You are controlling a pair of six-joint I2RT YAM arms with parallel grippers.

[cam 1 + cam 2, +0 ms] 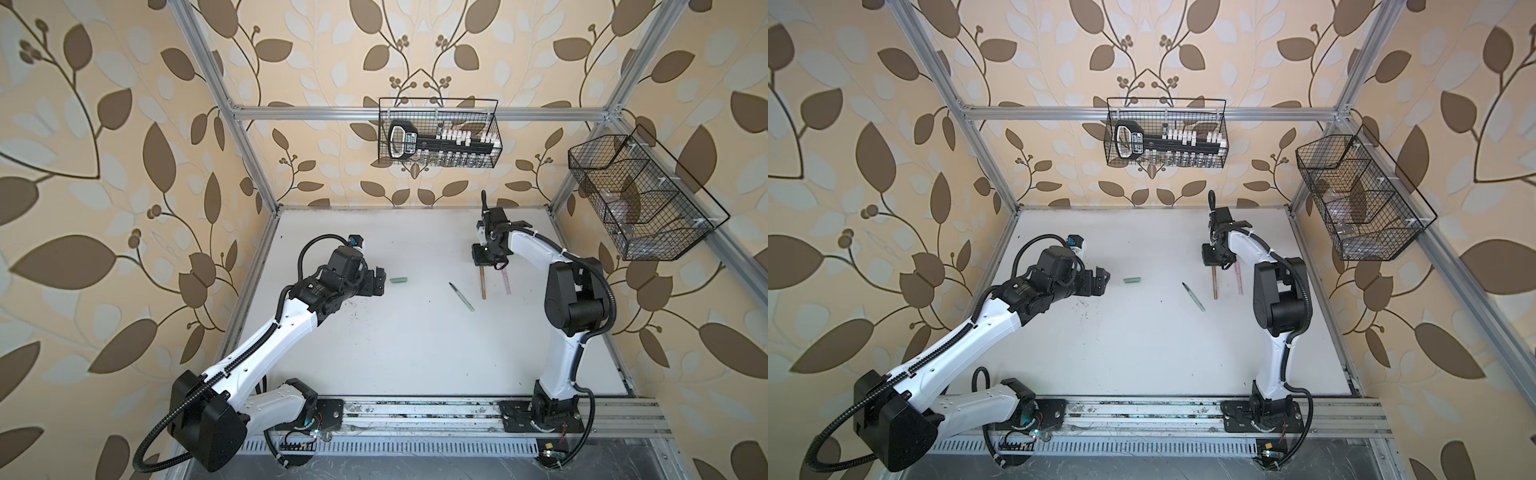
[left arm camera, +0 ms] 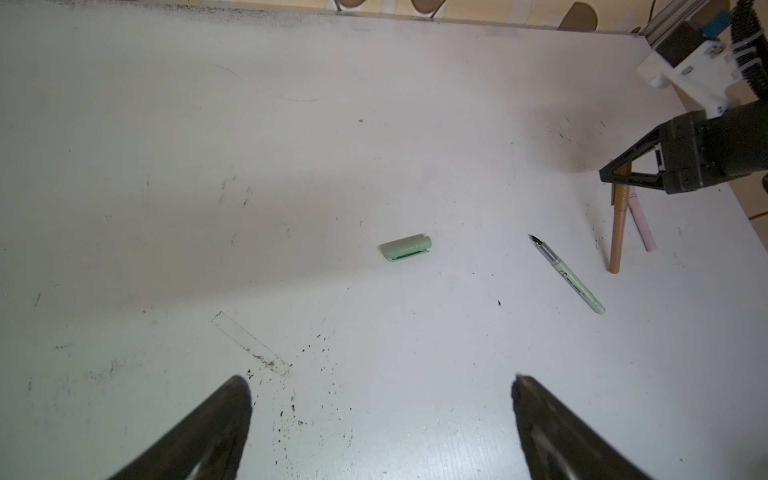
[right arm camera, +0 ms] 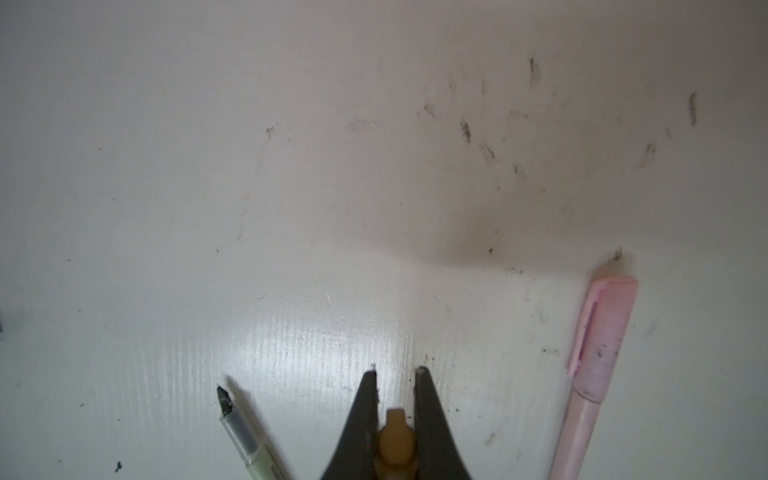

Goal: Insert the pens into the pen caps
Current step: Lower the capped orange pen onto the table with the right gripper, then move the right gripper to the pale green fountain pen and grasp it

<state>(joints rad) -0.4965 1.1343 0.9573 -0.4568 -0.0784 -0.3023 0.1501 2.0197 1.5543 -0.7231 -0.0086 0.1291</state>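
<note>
Left wrist view is showing the green cap [image 2: 406,247] lying on its side on the desk [image 2: 166,166], well ahead of the left pincer [image 2: 379,380], whose jaws are standing fully spread with nothing between them. In both top views the cap is sitting just at 3 o'clock of that pincer, apart from it. Green pen [image 1: 461,296] is lying further toward 3 o'clock, uncapped, dark nib pointing to 11 o'clock.

Right pincer [image 3: 397,372] is pinching the tan pen [image 3: 395,440] near one end, jaws drawn almost together around it. Its barrel is extending toward 6 o'clock in a top view; I am not managing to tell whether it is lying flat or hanging tilted. Pink pen [image 3: 594,374], cap on, is resting just at 3 o'clock of the tan one, not touching.

Judging: tan and pink are looking capped already; the green pair is remaining.

Handling, as a guess: cap is looking like light, smooth, rounded plastic, so it is likely to be rolling or skidding under a sideways nudge. Taking it across the middle is leaving the mouth free; which end is open I am not making out. Pen is looking stiff and light; gripping mid-barrel, away from the nib, is sparing the fragile, inky tip and leaving length for pushing home.
</note>
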